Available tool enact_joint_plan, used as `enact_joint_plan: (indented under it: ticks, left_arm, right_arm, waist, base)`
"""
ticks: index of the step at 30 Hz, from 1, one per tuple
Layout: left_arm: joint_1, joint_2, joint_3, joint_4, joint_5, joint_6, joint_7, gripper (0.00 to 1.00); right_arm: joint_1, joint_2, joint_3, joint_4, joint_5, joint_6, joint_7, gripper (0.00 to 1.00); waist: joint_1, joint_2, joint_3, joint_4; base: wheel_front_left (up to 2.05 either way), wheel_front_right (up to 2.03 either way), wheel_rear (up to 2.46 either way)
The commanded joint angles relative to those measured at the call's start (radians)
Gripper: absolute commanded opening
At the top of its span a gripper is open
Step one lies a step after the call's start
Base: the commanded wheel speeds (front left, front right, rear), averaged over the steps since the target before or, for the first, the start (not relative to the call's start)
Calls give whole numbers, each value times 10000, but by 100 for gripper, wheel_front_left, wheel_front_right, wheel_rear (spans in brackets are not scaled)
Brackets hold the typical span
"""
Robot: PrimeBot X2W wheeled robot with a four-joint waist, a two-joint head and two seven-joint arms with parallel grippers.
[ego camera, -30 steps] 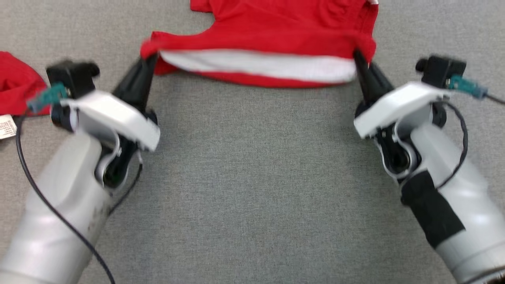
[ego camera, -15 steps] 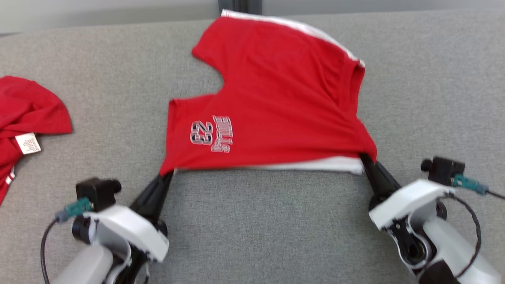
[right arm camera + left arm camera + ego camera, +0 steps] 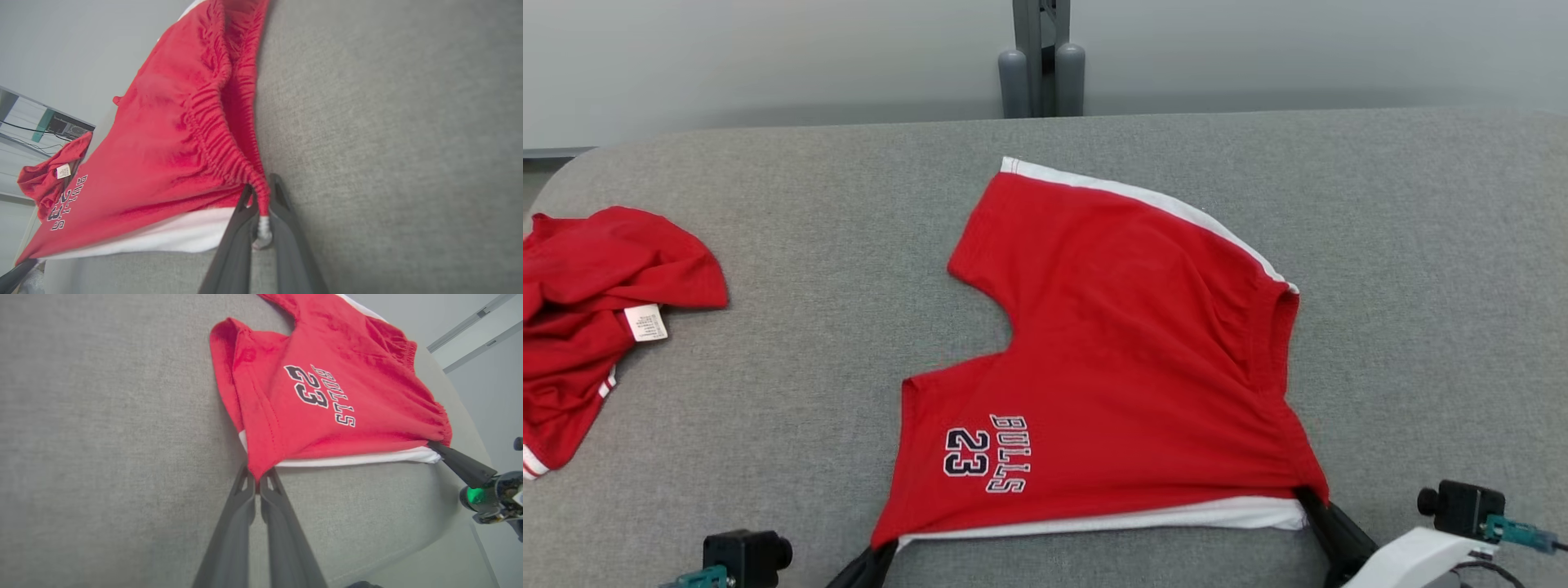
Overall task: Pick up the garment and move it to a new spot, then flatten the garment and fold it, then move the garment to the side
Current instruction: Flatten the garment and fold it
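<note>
A grey fabric surface (image 3: 768,457) spreads before a pale wall, with a grey post (image 3: 1040,57) at 12 o'clock. The red shorts (image 3: 1127,359) — printed BULLS 23 — lie mostly flat at centre, their white-striped near edge running between the two grippers. The left gripper (image 3: 256,481) is clamped on the leg-hem corner at 7 o'clock; the right gripper (image 3: 261,196) pinches the waistband corner at 5 o'clock. A second red garment (image 3: 596,302) lies crumpled at 9 o'clock, well apart.

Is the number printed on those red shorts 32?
No, the shorts carry the number 23, printed beside the word BULLS.
</note>
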Motion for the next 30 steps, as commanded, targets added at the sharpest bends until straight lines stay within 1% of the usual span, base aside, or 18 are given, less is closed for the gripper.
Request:
enact_joint_plan:
  ticks: [1, 6, 14, 19, 23, 27, 30]
  left_arm:
    - [145, 148, 65, -130, -51, 129, 48, 0]
    - [683, 515, 106, -872, -213, 458, 323, 0]
    - [668, 885, 298, -1472, -391, 490, 574, 0]
    - [63, 1190, 639, -1699, -365, 281, 678, 0]
    - [-900, 1460, 923, -1583, -227, 2, 880, 0]
    - [-2226, 1333, 1058, -1108, -276, -416, 1194, 0]
    - [-3360, 1179, 1120, -450, -345, -743, 1528, 0]
  right_arm:
    - [293, -63, -156, -72, -127, -17, 137, 0]
    - [1334, 258, -1027, -1065, -833, -20, 885, 0]
    - [2148, 1239, -2467, -2681, -1979, -17, 2283, 0]
    - [1934, 1711, -3040, -3475, -2207, -12, 2770, 0]
    - [1337, 1885, -2991, -3649, -2223, -12, 2937, 0]
    - [425, 1901, -2804, -3398, -2043, -11, 2717, 0]
    - [-410, 1904, -2484, -2994, -1832, -9, 2367, 0]
  waist:
    - [0, 0, -74, 69]
    - [0, 0, -114, 67]
    - [0, 0, -104, -189]
    - [0, 0, 99, -382]
    - [0, 0, 389, -569]
    - [0, 0, 814, -740]
    - [0, 0, 1172, -925]
  base:
    - [0, 0, 0]
    - [0, 0, 0]
    - [0, 0, 0]
    - [0, 0, 0]
    - [0, 0, 0]
    - [0, 0, 0]
    - [0, 0, 0]
